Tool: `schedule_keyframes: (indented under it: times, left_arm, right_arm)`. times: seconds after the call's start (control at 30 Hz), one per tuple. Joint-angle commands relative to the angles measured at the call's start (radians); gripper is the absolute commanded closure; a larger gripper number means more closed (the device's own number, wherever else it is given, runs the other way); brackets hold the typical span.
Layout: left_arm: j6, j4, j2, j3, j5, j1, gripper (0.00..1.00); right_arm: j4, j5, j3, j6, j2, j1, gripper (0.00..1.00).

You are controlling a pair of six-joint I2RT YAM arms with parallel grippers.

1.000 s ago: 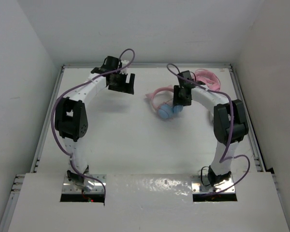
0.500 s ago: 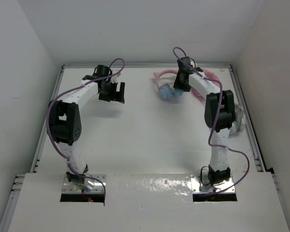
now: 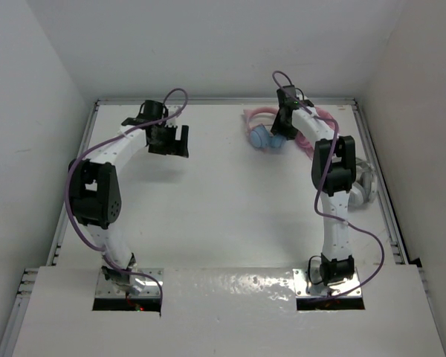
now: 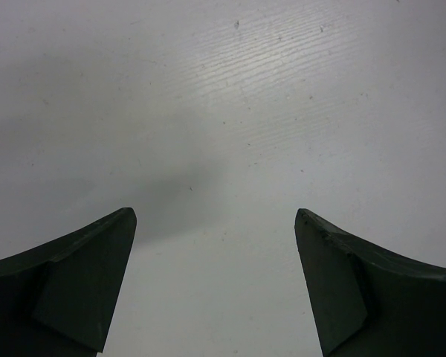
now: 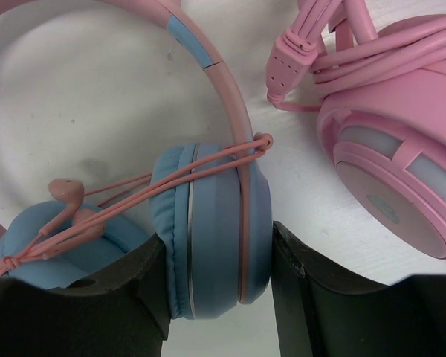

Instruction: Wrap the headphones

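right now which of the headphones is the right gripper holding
The blue-cupped headphones: one blue ear cup sits clamped in the right gripper, while the all-pink headphones lie beside it, ungripped.

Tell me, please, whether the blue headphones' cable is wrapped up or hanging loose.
Wrapped, as far as visible: the thin pink cable lies in several strands across both blue ear cups of the headphones.

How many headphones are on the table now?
3: blue pair in the right gripper, all-pink pair beside it, white-grey pair by the right arm's elbow. Arms may hide more.
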Motion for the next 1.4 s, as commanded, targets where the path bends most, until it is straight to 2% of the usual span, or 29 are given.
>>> schedule_keyframes:
  times: [0.0, 0.1, 0.13, 0.23, 0.33, 0.5, 0.7, 0.87, 1.0, 1.17, 1.27, 1.33, 1.37]
  left_arm:
    - [0.012, 0.036, -0.032, 0.002, 0.006, 0.014, 0.14]
    - [0.010, 0.029, -0.022, 0.010, 0.015, 0.014, 0.14]
    - [0.010, 0.029, -0.020, 0.013, 0.013, 0.014, 0.14]
    - [0.010, 0.029, -0.019, 0.013, 0.013, 0.014, 0.14]
    - [0.010, 0.031, -0.020, 0.011, 0.010, 0.014, 0.14]
    - [0.010, 0.026, -0.012, 0.025, 0.007, 0.014, 0.14]
    - [0.010, 0.022, -0.011, 0.040, 0.009, 0.016, 0.14]
    - [0.012, 0.025, -0.029, 0.030, 0.003, 0.016, 0.14]
    - [0.013, 0.028, -0.045, 0.023, -0.002, 0.016, 0.14]
    - [0.016, 0.028, -0.051, 0.020, -0.004, 0.020, 0.14]
    - [0.015, 0.029, -0.042, 0.022, 0.004, 0.023, 0.14]
    - [0.013, 0.028, -0.039, 0.026, 0.007, 0.023, 0.14]
    - [0.015, 0.029, -0.037, 0.028, 0.007, 0.023, 0.14]
  right_arm:
    - [0.007, -0.019, 0.024, -0.041, -0.019, 0.001, 0.98]
    - [0.008, -0.035, 0.028, -0.069, -0.021, 0.001, 0.84]
    - [0.010, -0.036, 0.024, -0.077, -0.025, 0.001, 0.74]
    - [0.024, -0.036, 0.018, -0.112, -0.050, 0.001, 0.63]
    - [0.034, -0.036, 0.005, -0.152, -0.088, 0.001, 0.56]
    - [0.060, -0.044, -0.049, -0.167, -0.153, 0.001, 0.51]
    - [0.053, -0.055, -0.069, -0.086, -0.165, 0.001, 0.48]
    - [0.048, -0.012, -0.091, 0.041, -0.140, 0.001, 0.65]
    - [0.050, -0.036, -0.120, 0.129, -0.120, 0.001, 0.67]
    - [0.105, -0.033, -0.170, 0.100, -0.146, 0.004, 0.61]
    - [0.111, -0.056, -0.172, 0.089, -0.163, 0.003, 0.44]
    - [0.103, -0.073, -0.163, 0.074, -0.168, 0.004, 0.41]
    - [0.097, -0.078, -0.161, 0.061, -0.177, 0.004, 0.36]
